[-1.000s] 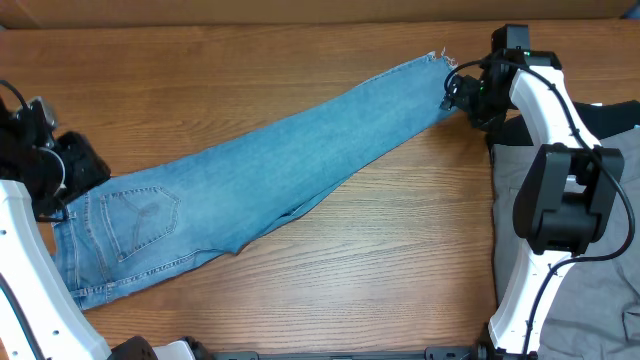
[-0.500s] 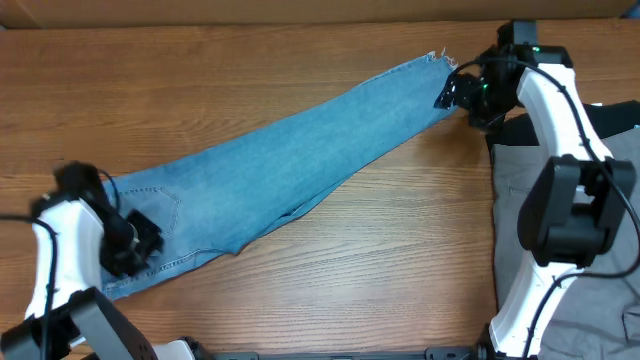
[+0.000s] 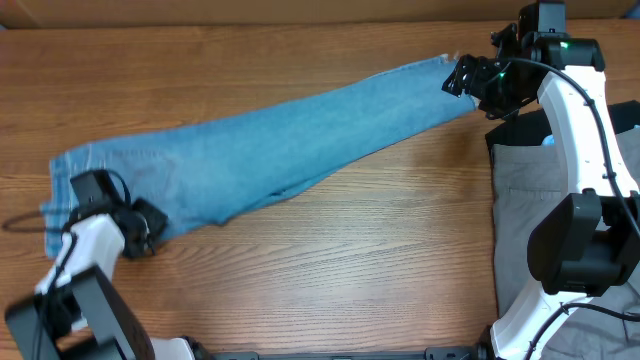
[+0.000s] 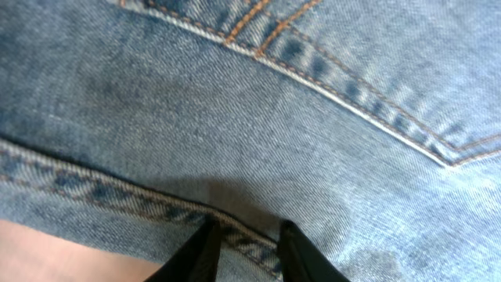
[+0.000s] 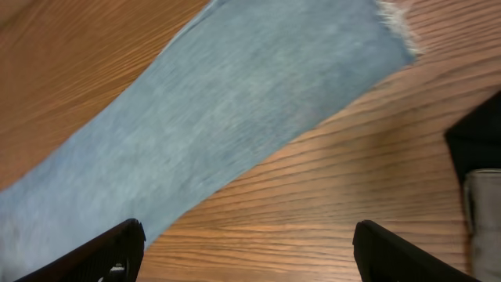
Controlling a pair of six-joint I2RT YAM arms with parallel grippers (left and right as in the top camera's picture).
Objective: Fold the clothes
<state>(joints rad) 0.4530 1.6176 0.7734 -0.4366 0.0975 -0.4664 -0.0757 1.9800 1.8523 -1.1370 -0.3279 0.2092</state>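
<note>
Denim of the jeans point(image 3: 290, 150) lies under the partly open left gripper point(image 4: 246, 235), near the front-left corner of the worktop point(image 3: 350, 270). The cloth stretches diagonally to the far-right corner, where the right gripper point(image 5: 249, 231) hangs spread open beside the frayed hem point(image 5: 395, 23). Bare wood lies along the front edge; grey trousers point(image 3: 520, 200) cover the right edge.
</note>
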